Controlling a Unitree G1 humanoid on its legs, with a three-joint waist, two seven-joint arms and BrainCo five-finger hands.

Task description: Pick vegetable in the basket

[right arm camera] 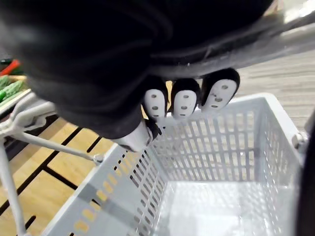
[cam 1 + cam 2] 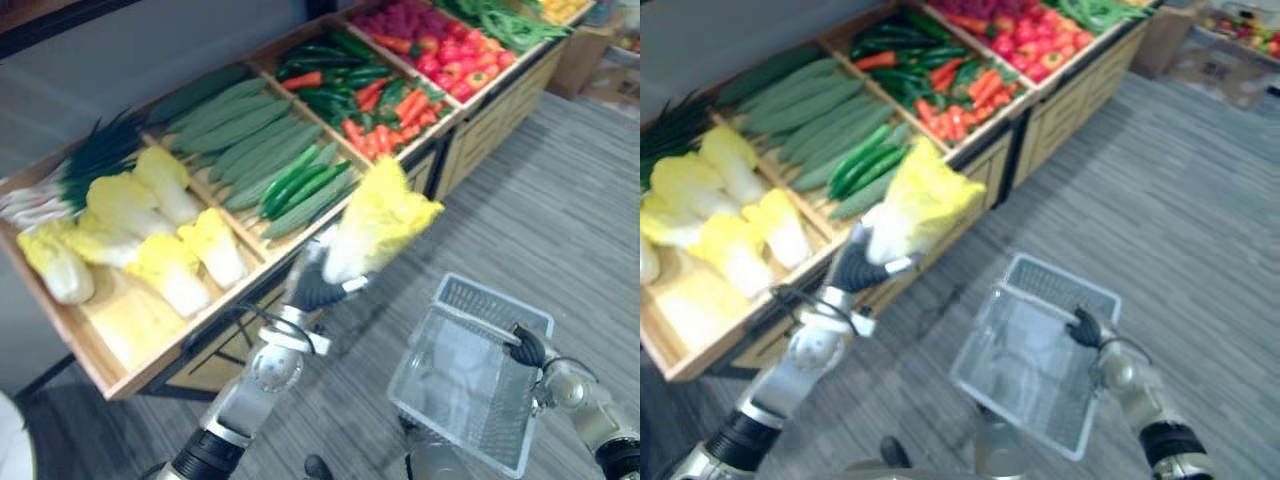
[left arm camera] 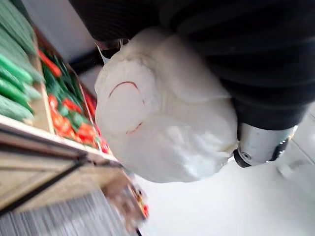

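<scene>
**Surface and room.** We note a grey striped floor (image 2: 580, 180) and a plain grey wall (image 2: 150, 50). In front of the wall runs a long wooden display stand (image 2: 130, 325) with its trays tilted toward the aisle.

**Hands.** The left hand (image 2: 318, 285) is raised just in front of the stand's front edge. Its fingers are closed round the white base of a napa cabbage (image 2: 385, 215). The cabbage is held in the air, clear of the stand, with its yellow leafy end pointing up and to the right. It sits over the floor, just left of the basket and outside it. In the left wrist view we see its cut stem end close against the hand. The right hand (image 2: 528, 347) is lower and further right. Its fingers (image 1: 184, 101) are curled over the handle (image 2: 475, 325) of a pale grey perforated plastic basket (image 2: 490, 303), which is carried by that grip.

**Containers, left to right.**
- The first tray holds spring onions (image 2: 80, 165) along its back and several shelf cabbages (image 2: 165, 265) lying loose.
- The second holds long green cucumbers (image 2: 250, 135).
- The third holds green and red chillies (image 2: 360, 90).
- The fourth holds round red produce (image 2: 450, 55).
- The last holds green beans (image 2: 510, 25).

The basket's mesh walls and bottom show plainly in the right wrist view.
</scene>
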